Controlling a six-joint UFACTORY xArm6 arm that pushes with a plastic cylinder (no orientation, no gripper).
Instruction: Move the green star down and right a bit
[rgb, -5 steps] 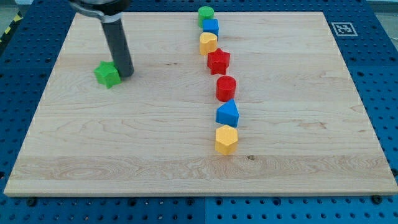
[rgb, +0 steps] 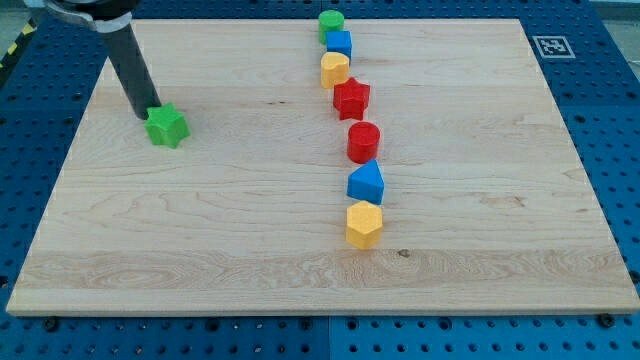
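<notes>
The green star (rgb: 167, 126) lies on the wooden board (rgb: 200, 230) at the view's upper left. My tip (rgb: 146, 113) rests on the board just to the upper left of the star, touching or nearly touching its edge. The dark rod slants up toward the view's top left corner.
A column of blocks runs down the board's middle: a green cylinder (rgb: 331, 22), a blue cube (rgb: 339, 44), a yellow block (rgb: 335, 69), a red star (rgb: 351, 98), a red cylinder (rgb: 363, 141), a blue block (rgb: 366, 183), a yellow block (rgb: 364, 224). A marker tag (rgb: 550, 46) sits at the top right corner.
My tip has moved from the star's right side, around to its upper left. The green star has shifted slightly to the left and down.
</notes>
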